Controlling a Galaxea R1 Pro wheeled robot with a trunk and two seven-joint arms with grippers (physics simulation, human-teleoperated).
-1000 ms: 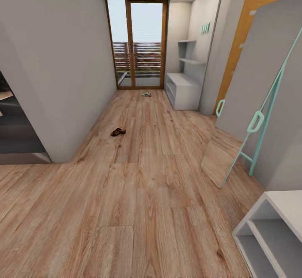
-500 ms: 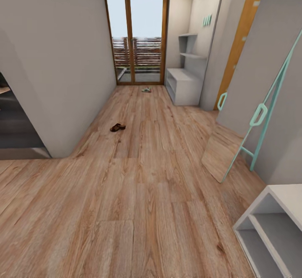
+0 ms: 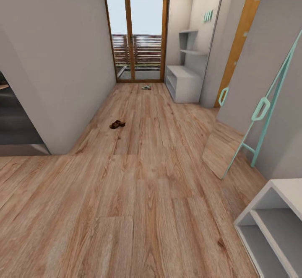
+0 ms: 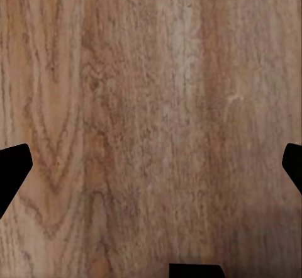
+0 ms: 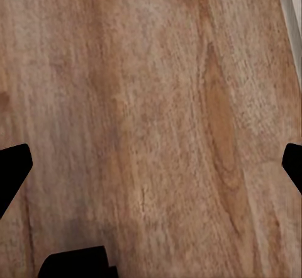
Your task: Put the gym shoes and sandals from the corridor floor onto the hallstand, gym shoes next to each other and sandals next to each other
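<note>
The whole view has slid since a second ago, so the robot's camera has shifted; the shoes lie where they were. A brown sandal (image 3: 117,124) rests on the corridor floor (image 3: 138,194) well ahead of both sets of jaws and to their left, its long axis running roughly crosswise; the left arm looks nearer. The gym shoes (image 3: 146,87) lie farther on, beside the hallstand (image 3: 184,86). The left gripper (image 4: 151,165) and right gripper (image 5: 151,165) both stand spread wide over bare planks, holding nothing.
</note>
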